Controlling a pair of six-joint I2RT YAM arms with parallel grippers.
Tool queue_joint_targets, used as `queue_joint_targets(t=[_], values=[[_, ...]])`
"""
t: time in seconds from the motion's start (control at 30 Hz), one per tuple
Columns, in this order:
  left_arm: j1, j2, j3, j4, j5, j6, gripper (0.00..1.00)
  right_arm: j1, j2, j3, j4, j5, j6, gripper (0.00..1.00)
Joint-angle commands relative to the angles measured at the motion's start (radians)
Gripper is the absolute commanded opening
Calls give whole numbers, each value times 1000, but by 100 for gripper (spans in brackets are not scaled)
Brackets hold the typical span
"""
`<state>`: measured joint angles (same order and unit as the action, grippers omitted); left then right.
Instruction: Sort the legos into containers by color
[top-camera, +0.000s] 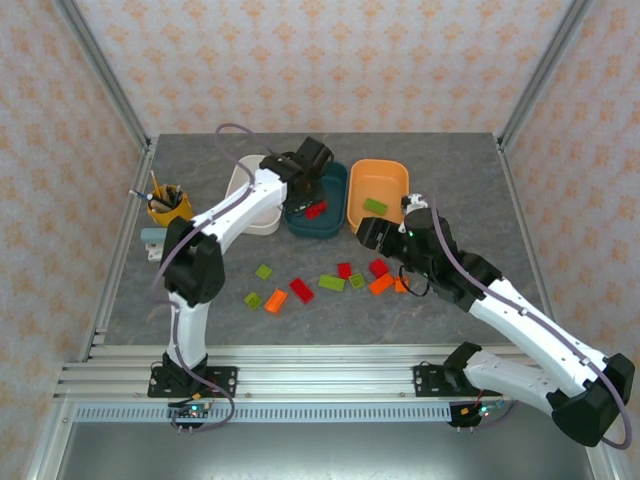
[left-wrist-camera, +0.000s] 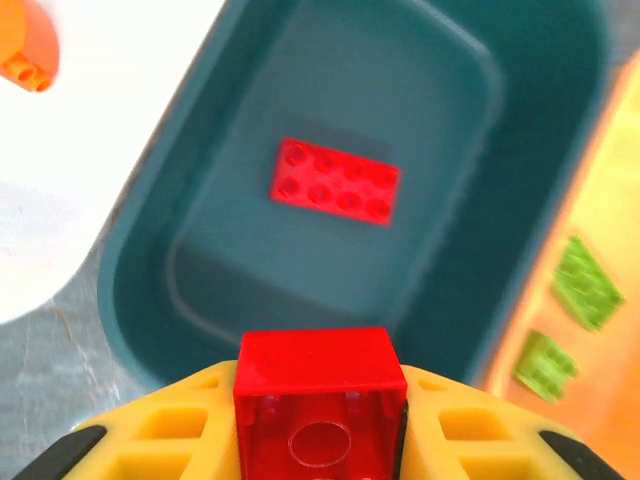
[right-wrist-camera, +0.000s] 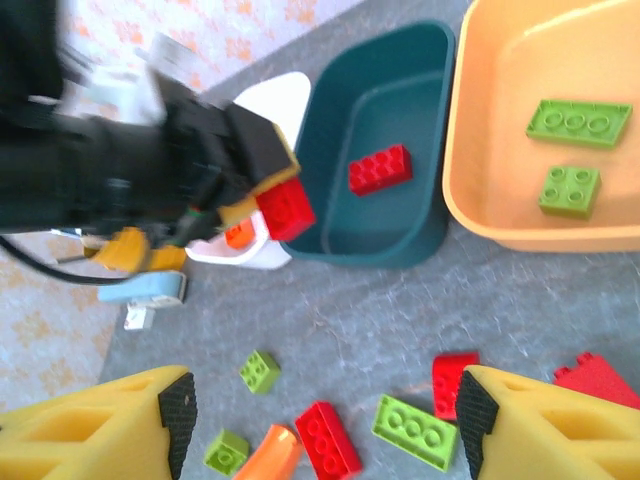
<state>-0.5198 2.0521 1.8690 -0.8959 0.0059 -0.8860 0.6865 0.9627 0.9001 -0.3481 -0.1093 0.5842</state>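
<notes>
Teal is clearly where red goes, so aim for the teal tub (left-wrist-camera: 450, 120). Your left gripper (left-wrist-camera: 320, 425) is clamped on a red brick (left-wrist-camera: 318, 370), which hangs over the tub's near rim. I'd carry it over the middle before letting go. Your right gripper (right-wrist-camera: 322, 415) is spread wide and holding nothing. The held brick looks square with no real long axis, hollow underside toward the wrist camera. The oblong red brick (left-wrist-camera: 335, 182) in the tub lies studs up, its long side roughly across the tub's width.

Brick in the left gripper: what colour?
The brick is red, clearest in the left wrist view.

Aluminium frame (top-camera: 320, 372) and wallpapered panels (top-camera: 330, 60) suggest a lab.
</notes>
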Motion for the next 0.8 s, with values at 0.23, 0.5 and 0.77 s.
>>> queue_joint_targets(t=[0.23, 0.5, 0.77], values=[[23, 211, 176, -153, -23, 85, 35, -11, 8, 2, 40, 31, 62, 71], [22, 160, 214, -161, -24, 85, 64, -26, 11, 3, -30, 50, 37, 72], [12, -105, 145, -99, -22, 60, 72, -55, 41, 105, -274, 100, -79, 72]])
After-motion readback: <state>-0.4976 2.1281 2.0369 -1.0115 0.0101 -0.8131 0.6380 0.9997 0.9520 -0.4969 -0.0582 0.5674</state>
